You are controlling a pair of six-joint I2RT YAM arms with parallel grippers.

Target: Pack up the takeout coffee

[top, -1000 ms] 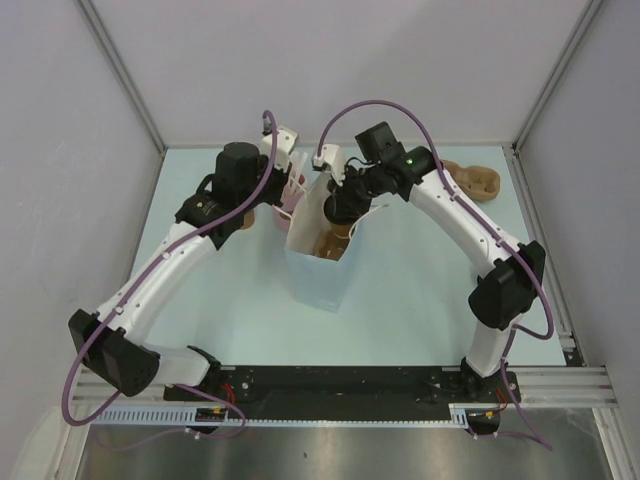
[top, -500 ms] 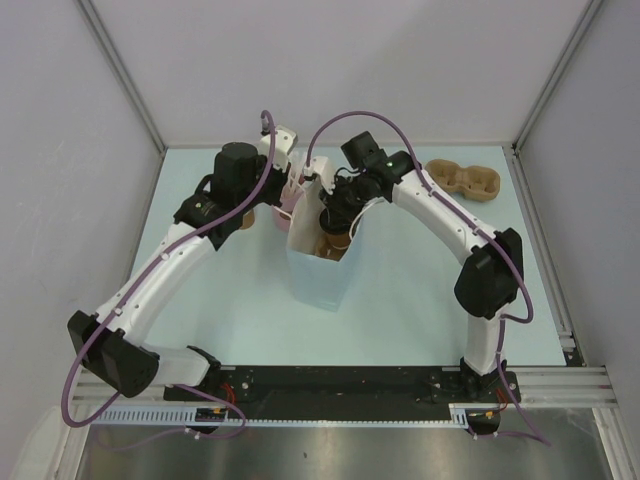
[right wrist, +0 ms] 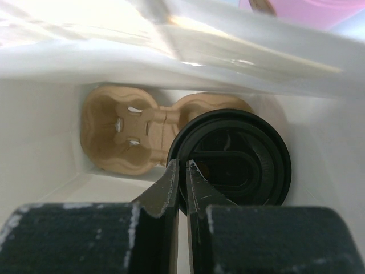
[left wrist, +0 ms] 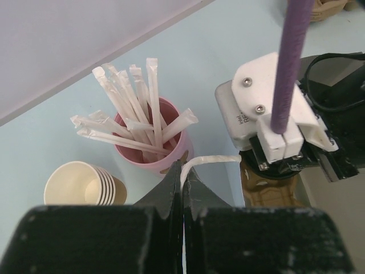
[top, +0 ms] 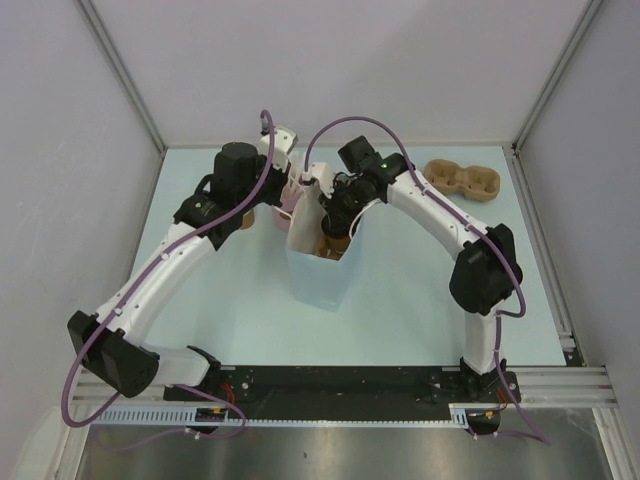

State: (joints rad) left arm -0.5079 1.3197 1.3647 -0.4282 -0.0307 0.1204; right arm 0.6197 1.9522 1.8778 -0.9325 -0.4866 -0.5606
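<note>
Black-lidded takeout coffee point(right wrist: 231, 154) now lower inside paper bag point(top: 320, 285)

Pink cup point(left wrist: 142, 158) of wrapped straws point(left wrist: 154, 97) just beside stacked tan cups point(left wrist: 80, 184) — pulp carrier point(top: 462, 180) well apart.

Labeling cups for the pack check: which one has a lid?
The coffee cup inside the white bag, black lid on; the stacked tan cups and pink straw cup are open-topped.
</note>
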